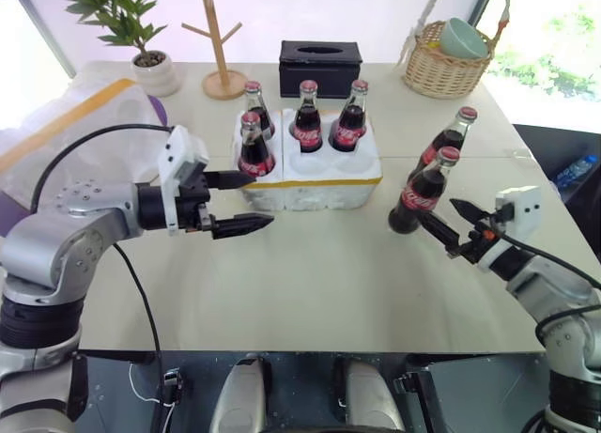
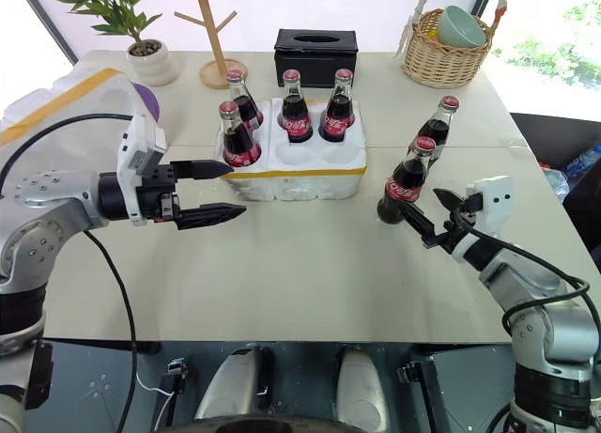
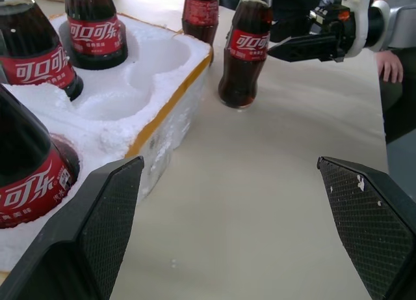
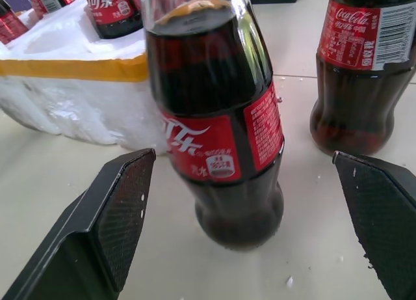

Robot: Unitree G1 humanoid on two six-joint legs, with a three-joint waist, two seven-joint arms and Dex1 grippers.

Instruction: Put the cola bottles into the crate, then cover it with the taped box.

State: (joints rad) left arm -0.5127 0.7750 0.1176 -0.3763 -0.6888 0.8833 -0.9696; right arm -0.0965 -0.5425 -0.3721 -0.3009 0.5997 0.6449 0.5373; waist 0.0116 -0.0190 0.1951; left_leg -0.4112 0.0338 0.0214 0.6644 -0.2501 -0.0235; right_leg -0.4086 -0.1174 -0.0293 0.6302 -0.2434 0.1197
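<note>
The crate [image 1: 324, 181], a low white foam block with a yellow tape band, stands mid-table. Four cola bottles stand in its wells, the nearest at the front left [image 1: 253, 146]. Two more cola bottles stand on the table to its right, one nearer [image 1: 421, 193] and one farther [image 1: 450, 138]. My left gripper [image 1: 263, 199] is open and level, just in front of the crate's left end. My right gripper [image 1: 438, 211] is open, and the nearer loose bottle [image 4: 214, 124] stands just beyond its fingertips. The taped box [image 1: 66, 123] lies at the far left.
Along the back edge stand a black tissue box [image 1: 320, 67], a wicker basket [image 1: 447, 74] holding a green bowl, a wooden peg stand [image 1: 222, 50] and a potted plant [image 1: 150, 65]. Bare tabletop [image 1: 319, 273] stretches in front of the crate.
</note>
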